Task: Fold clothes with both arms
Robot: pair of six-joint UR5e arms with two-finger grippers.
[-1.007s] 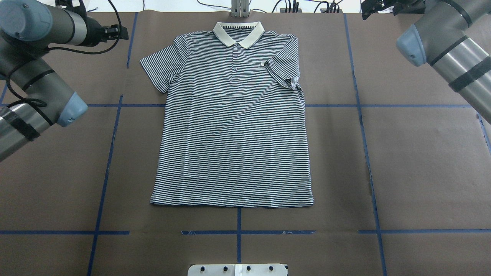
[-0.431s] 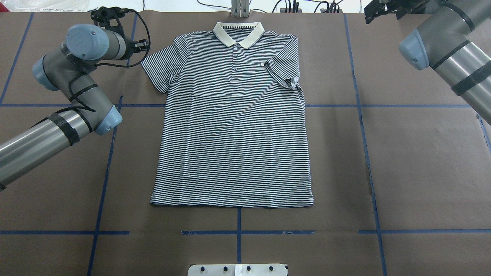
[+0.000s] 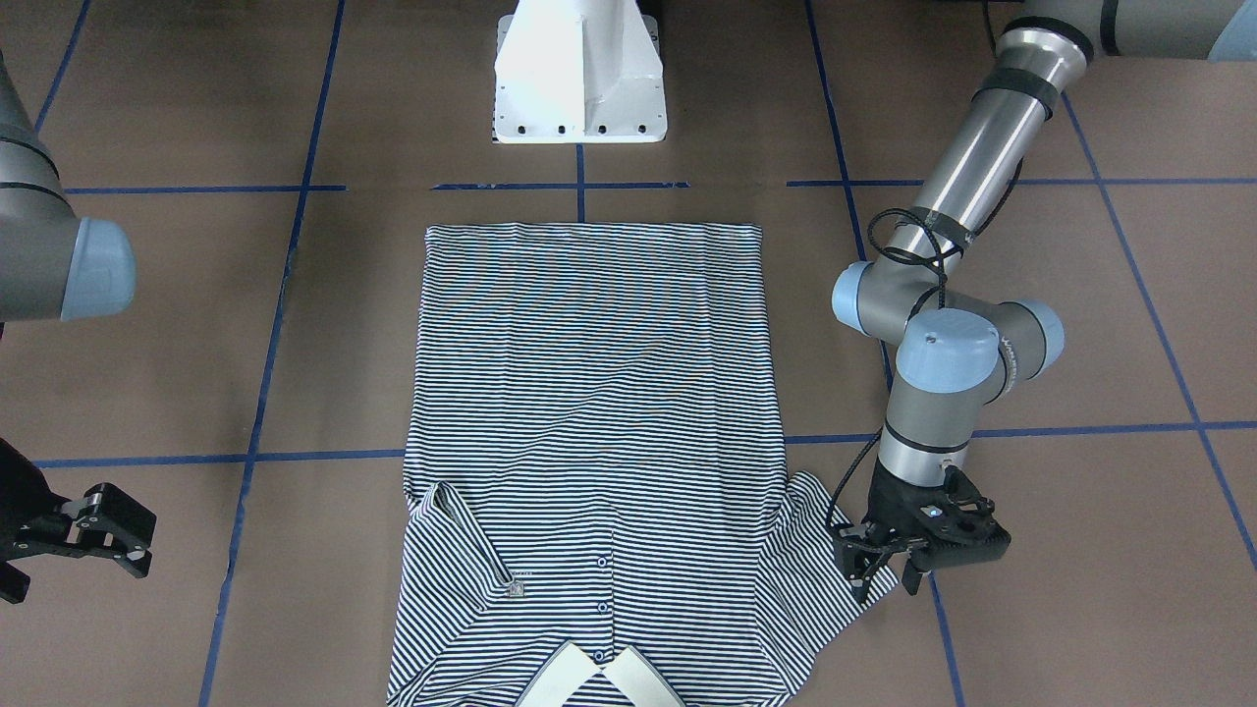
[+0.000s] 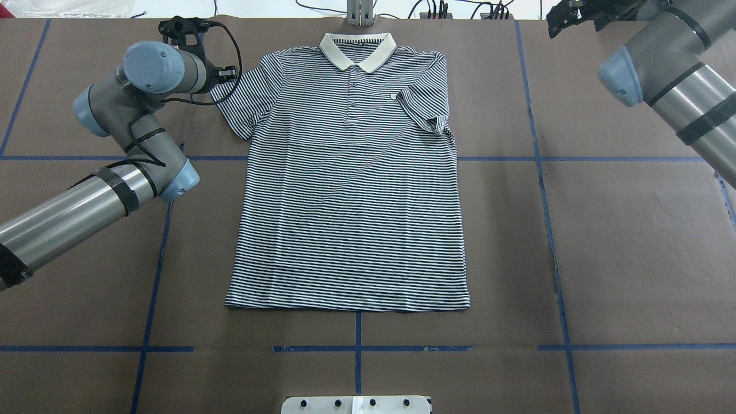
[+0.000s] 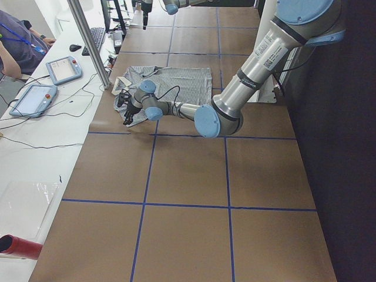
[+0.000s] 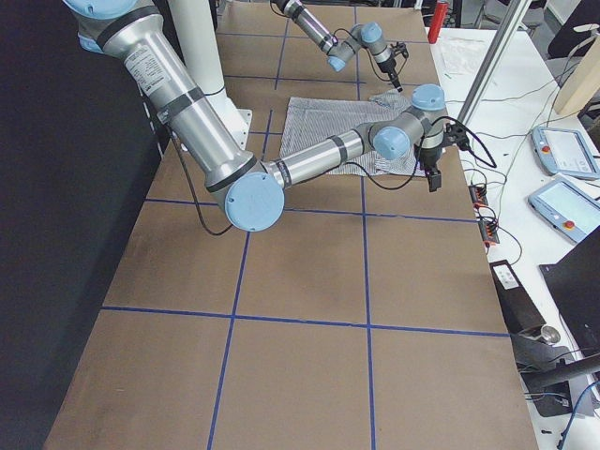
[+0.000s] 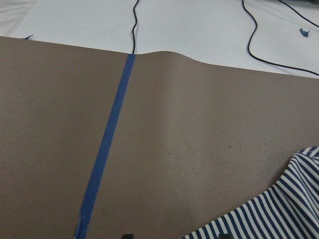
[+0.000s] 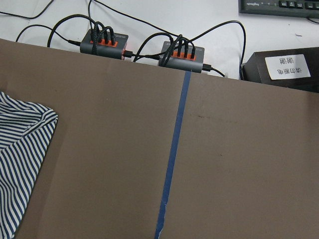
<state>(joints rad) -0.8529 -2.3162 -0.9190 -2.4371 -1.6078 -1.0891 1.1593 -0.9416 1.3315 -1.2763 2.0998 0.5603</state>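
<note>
We find the polo shirt (image 4: 351,190) lying flat on the middle of the table (image 4: 632,259). Its collar (image 4: 357,49) is at the far edge and its hem is toward the robot's pedestal base (image 3: 579,74). The sleeve on the robot's left (image 4: 244,106) spreads out on the table, and the opposite sleeve (image 4: 422,109) lies folded onto the chest. The left gripper (image 3: 884,579) is at the spread sleeve's outer edge; we cannot tell whether it touches. The right gripper (image 3: 137,540) is well apart from the shirt, near the far right corner.
</note>
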